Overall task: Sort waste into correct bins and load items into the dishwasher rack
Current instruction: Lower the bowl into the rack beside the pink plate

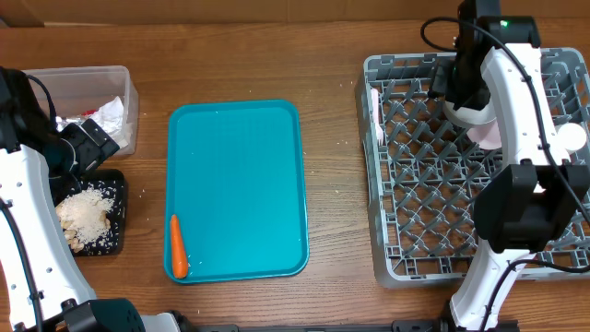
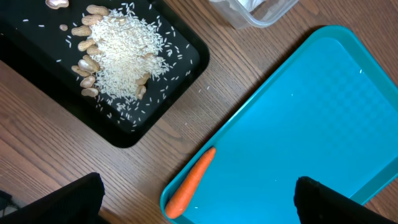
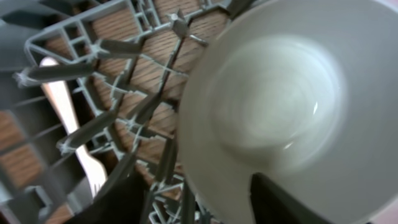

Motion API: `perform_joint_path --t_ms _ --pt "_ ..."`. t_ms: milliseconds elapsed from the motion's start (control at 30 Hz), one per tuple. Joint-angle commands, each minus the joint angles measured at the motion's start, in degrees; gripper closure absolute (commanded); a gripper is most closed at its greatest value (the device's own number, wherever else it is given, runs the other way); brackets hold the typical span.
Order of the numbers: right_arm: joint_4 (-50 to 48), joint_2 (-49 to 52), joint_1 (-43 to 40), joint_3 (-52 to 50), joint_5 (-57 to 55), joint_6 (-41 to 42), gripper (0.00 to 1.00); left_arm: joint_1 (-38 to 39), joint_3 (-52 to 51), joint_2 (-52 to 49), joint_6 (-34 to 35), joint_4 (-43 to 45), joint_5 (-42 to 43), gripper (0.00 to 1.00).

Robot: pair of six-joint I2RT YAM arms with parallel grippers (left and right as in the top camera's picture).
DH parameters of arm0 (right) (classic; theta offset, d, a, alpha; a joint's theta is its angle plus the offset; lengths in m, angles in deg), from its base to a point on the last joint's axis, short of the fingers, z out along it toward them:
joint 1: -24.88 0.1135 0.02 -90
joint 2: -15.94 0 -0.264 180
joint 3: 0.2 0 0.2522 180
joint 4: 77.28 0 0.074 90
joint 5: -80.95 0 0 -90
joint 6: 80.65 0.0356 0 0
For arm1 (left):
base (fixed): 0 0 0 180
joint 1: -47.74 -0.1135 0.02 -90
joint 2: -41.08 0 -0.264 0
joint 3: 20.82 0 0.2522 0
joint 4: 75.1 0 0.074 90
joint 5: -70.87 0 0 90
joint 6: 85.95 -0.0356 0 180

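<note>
Overhead, left side: tub (image 1: 130,90) at the far-left of the counter (image 1: 332,184) holds the napkin (image 1: 111,112) and foil (image 1: 74,121); the black tray (image 1: 116,184) just in front of it carries nuts (image 2: 87,68) and rice (image 1: 89,212) in one heap.
Teal tray (image 1: 240,166): mid-counter, between bins and rack.
Carrot (image 1: 178,246): on the teal tray, along its near-left edge.
Rack (image 1: 415,231): right side of the counter; fork (image 1: 376,115) lies by its left wall, cup (image 1: 572,138) on its right side, bowl (image 3: 280,112) among the pegs under the right arm.
Left hand (image 2: 200,202): fingers wide apart, holding nothing, near the black tray.
Right hand (image 3: 202,205): fingers apart, one inside the bowl, one outside, straddling its rim; contact cannot be told.
</note>
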Motion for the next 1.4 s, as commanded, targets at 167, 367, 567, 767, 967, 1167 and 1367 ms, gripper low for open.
perform_joint_path --t_ms 167,367,567,767,967,1167,1367 --pt "-1.9 0.0 -0.2 -1.7 -0.9 -0.2 0.6 -0.2 0.0 0.0 0.4 0.1 -0.6 0.0" --pt "-2.1 0.3 -0.2 -1.9 -0.9 -0.2 0.72 -0.2 0.0 0.0 0.4 0.1 -0.6 0.0" --pt "-2.2 0.9 -0.2 -1.9 2.3 -0.2 0.96 -0.2 0.0 0.0 0.4 0.1 -0.6 0.0" --pt "-1.2 0.9 -0.2 0.9 9.1 -0.2 0.96 -0.2 0.0 0.0 0.4 0.1 -0.6 0.0" --pt "2.4 0.9 -0.2 5.7 6.6 -0.2 0.9 -0.2 0.0 0.0 0.4 0.1 -0.6 0.0" --pt "5.0 0.9 -0.2 5.5 -2.9 -0.2 0.63 -0.2 0.0 0.0 0.4 0.1 -0.6 0.0" --pt "3.2 0.9 -0.2 2.8 -3.3 -0.2 0.58 -0.2 0.0 0.0 0.4 0.1 -0.6 0.0"
